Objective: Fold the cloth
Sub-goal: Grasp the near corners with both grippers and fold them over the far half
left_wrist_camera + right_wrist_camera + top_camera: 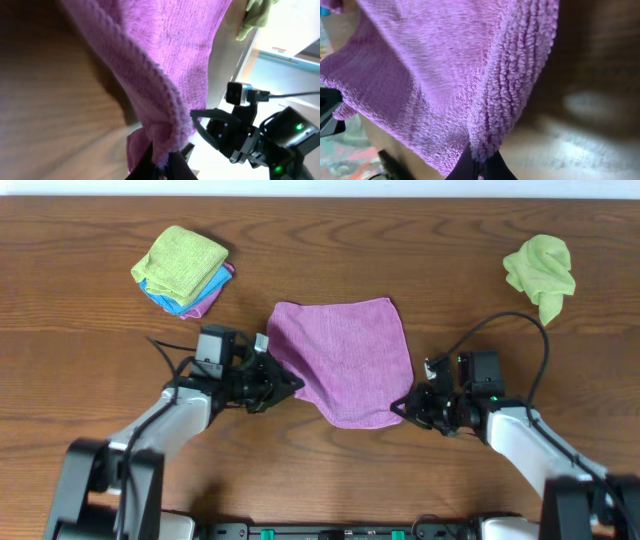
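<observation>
Both near corners of your purple cloth (345, 358) are pinched, one in the left pincer (292, 387), one in the right pincer (402, 406). Only its far part lies spread out on the bench (100, 380), so no fold's made yet.

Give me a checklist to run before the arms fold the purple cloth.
1. Is the left claw shut on the cloth, at its left edge: ok.
2. Is the right claw shut on its near right corner: ok.
3. Does the far half lie flat: ok.
4. Are the stack and the green cloth apart from it: ok.
5. Does each pinch hold enough fabric to keep hold: cannot tell.
</observation>
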You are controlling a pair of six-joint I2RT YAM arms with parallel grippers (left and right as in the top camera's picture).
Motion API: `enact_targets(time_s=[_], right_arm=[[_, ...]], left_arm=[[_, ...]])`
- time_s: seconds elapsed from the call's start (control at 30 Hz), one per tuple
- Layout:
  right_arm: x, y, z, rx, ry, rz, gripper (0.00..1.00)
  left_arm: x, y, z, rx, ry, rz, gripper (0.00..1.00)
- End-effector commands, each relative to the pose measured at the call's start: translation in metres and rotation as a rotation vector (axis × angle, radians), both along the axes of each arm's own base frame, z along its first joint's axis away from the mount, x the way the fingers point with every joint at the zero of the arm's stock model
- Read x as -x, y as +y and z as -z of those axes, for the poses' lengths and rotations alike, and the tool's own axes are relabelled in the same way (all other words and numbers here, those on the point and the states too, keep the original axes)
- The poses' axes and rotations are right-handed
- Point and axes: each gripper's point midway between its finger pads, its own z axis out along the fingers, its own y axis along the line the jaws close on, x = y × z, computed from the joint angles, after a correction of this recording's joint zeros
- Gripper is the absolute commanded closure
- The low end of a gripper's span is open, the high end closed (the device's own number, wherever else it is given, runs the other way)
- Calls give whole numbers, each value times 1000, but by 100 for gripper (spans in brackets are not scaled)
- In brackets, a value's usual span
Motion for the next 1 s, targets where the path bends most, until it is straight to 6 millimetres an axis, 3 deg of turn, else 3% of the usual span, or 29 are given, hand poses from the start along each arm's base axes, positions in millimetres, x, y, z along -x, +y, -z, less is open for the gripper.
enact_targets(time_s=[0.0, 0.3, 0.53, 0.77, 0.97], right_arm=[[0, 8, -25, -44, -54, -19, 99], [37, 5, -43, -35, 11, -31, 99], [54, 3, -53, -27, 14, -42, 99], [45, -10, -53, 65, -57, -5, 99], [9, -25, -53, 165, -197, 51, 99]], left_arm=[[3, 14, -11, -20, -55, 27, 94], [42, 26, -4, -64, 73, 75, 94], [55, 27, -5, -65, 112, 96, 94], [47, 30, -19, -95, 38, 71, 94], [21, 42, -17, -187, -14, -32, 94]])
